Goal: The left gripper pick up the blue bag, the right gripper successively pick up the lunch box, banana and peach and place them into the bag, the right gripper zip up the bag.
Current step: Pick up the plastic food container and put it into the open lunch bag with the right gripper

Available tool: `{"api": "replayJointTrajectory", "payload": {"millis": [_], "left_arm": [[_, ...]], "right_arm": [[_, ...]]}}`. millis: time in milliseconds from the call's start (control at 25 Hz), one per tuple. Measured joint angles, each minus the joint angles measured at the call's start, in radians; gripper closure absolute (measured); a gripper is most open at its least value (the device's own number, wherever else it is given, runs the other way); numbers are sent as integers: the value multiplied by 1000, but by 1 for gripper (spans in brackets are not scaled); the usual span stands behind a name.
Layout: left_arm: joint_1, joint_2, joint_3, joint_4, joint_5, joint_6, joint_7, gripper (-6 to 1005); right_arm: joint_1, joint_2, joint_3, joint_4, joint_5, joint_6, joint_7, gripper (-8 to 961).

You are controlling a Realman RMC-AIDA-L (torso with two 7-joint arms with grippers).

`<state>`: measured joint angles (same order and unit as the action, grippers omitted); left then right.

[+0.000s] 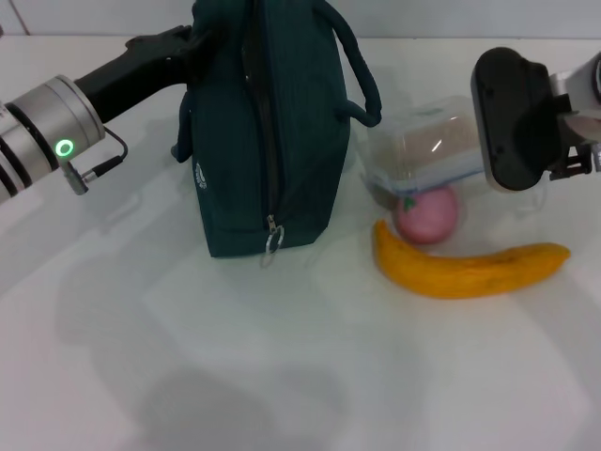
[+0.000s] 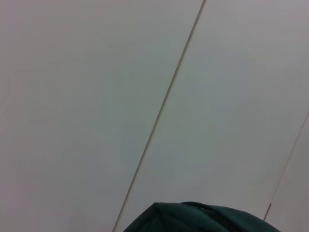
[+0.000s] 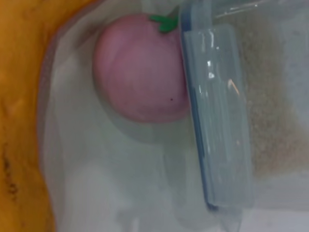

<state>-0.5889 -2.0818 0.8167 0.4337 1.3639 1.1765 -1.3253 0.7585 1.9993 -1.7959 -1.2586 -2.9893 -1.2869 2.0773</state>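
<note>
Head view: clear lunch box [image 1: 427, 150] (sandy contents) beside blue bag [image 1: 266, 132].

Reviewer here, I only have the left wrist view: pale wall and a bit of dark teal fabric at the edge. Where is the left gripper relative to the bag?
Observer: In the head view the left gripper is at the upper left side of the blue bag, which stands upright on the table.
Reviewer: Is anything packed yet?
Observer: The lunch box, peach and banana all sit on the table right of the bag.
Reviewer: And the right arm?
Observer: The right gripper is at the lunch box's right end; its wrist view looks closely at box and peach.
</note>
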Motion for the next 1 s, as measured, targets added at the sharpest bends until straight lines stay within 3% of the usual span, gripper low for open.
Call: {"api": "replayJointTrajectory", "payload": {"millis": [400, 1000], "left_arm": [[0, 0, 3, 13, 3, 0, 0, 899], [3, 0, 3, 13, 7, -3, 23, 899]], "right_arm": [[23, -10, -45, 59, -2, 77, 0, 441], [20, -7, -132, 104, -2, 138, -24, 453]]}}
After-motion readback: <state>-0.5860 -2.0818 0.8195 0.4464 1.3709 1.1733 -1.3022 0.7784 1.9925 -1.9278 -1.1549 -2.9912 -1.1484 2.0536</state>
